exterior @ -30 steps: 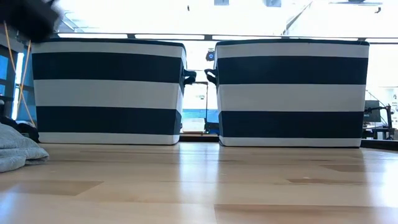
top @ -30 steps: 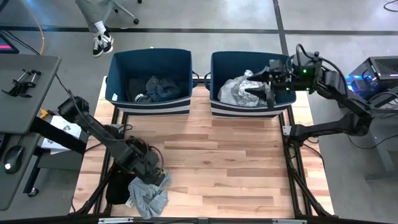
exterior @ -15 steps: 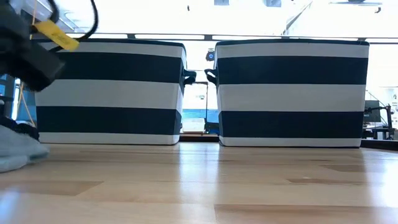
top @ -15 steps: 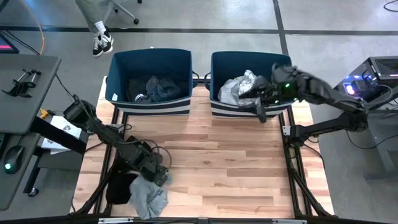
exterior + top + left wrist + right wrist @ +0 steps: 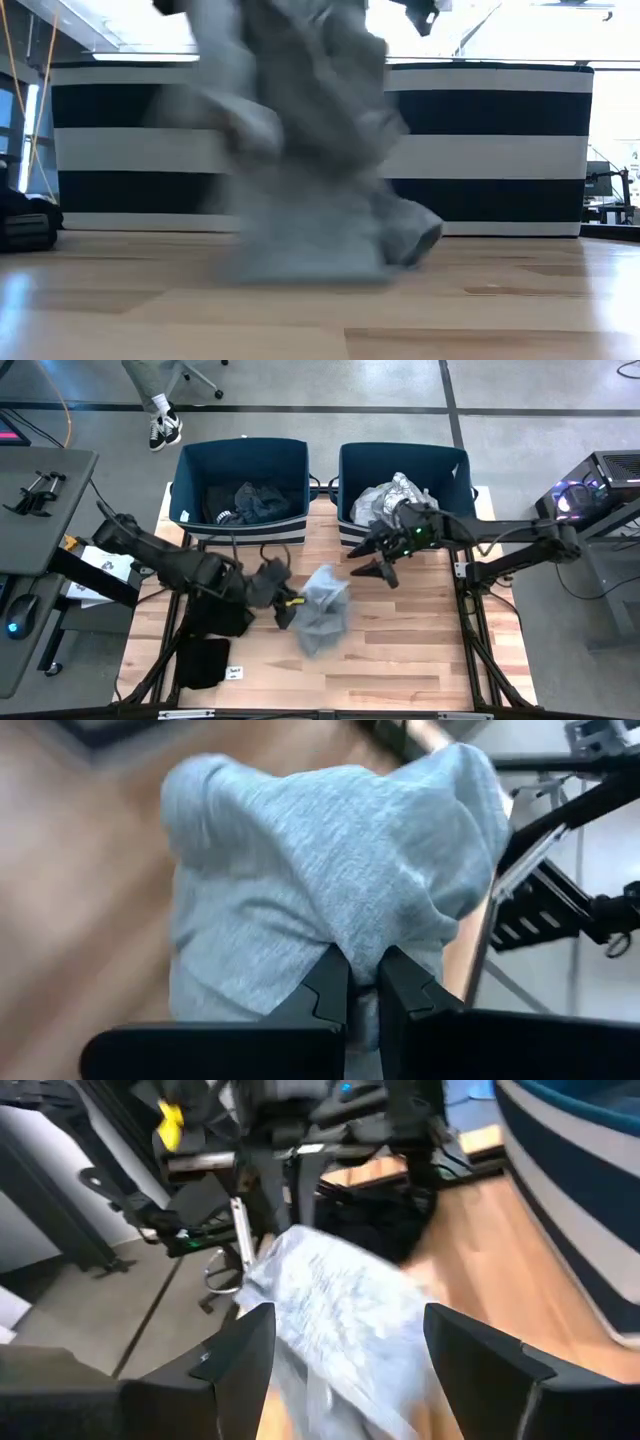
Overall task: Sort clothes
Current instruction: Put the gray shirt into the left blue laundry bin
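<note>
On the wooden surface (image 5: 400, 630), mid-frame, the grey garment (image 5: 322, 610) hangs clamped in the left tool (image 5: 288, 608). The right tool (image 5: 378, 565), fingers spread apart, hovers just up-right of it, nearer the right bin (image 5: 455, 470).

No readable text, label, brand, number or sign on anything in any view

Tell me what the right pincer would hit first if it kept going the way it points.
Most likely the grey garment held up by the left pincer. The right pincer is open and aimed at that cloth, which fills the gap between its fingers in its wrist view; depth is uncertain.
</note>
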You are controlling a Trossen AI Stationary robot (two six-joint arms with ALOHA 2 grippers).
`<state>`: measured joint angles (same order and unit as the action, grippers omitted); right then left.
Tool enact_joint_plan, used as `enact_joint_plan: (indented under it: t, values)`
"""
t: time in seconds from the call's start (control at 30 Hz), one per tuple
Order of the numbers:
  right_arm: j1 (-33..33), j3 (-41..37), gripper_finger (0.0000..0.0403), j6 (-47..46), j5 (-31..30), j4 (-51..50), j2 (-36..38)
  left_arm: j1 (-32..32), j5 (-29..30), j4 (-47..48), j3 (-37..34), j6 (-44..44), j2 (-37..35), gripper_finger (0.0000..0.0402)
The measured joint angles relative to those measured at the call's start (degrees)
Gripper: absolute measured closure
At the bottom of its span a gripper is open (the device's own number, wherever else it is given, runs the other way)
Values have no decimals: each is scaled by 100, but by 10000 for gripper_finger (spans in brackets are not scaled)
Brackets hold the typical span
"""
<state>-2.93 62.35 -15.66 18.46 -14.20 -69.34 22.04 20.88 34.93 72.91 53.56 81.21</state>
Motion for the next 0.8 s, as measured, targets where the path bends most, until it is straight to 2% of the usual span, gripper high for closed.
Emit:
enact_joint_plan:
  t: [0.17,0.37,0.57,0.67,0.8]
  values:
    - [153,147,158,-211,-5,654,-555,-564,107,-231,384,-1263,0,401]
    - [383,296,158,-10,-332,1250,-1052,-951,-61,-619,642,-2141,0,401]
    - [680,439,171,173,-1272,1302,-1477,-1047,-545,-1378,751,-2731,3,401]
    - [816,455,214,216,-1398,1667,-1598,-1039,-674,-1617,751,-2821,7,401]
    - [974,455,324,99,-1422,2175,-1622,-1035,-702,-1837,759,-2752,-4,401]
